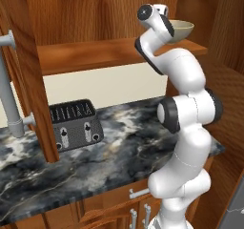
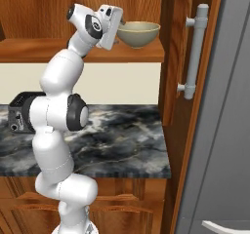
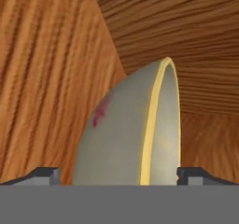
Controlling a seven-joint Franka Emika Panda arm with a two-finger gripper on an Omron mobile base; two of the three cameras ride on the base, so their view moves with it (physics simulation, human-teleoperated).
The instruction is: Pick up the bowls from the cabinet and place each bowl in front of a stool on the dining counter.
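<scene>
Your gripper (image 3: pixel 119 174) is open, fingers either side of the bowl's (image 2: pixel 138 33) rim, not clamped yet. The bowl sits on the cabinet shelf (image 1: pixel 95 51), near its right end. Risk as I read it: close off-centre on that thin rim and the bowl tips or skids back against the cabinet wall (image 3: pixel 46 78).

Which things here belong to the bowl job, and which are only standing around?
Belonging to the job:
- bowl, on the cabinet shelf, its rim between the open jaws
- cabinet, its door open
- gripper

Just standing about:
- toaster on the wall counter
- drawer units below
- grey panel at the right
</scene>
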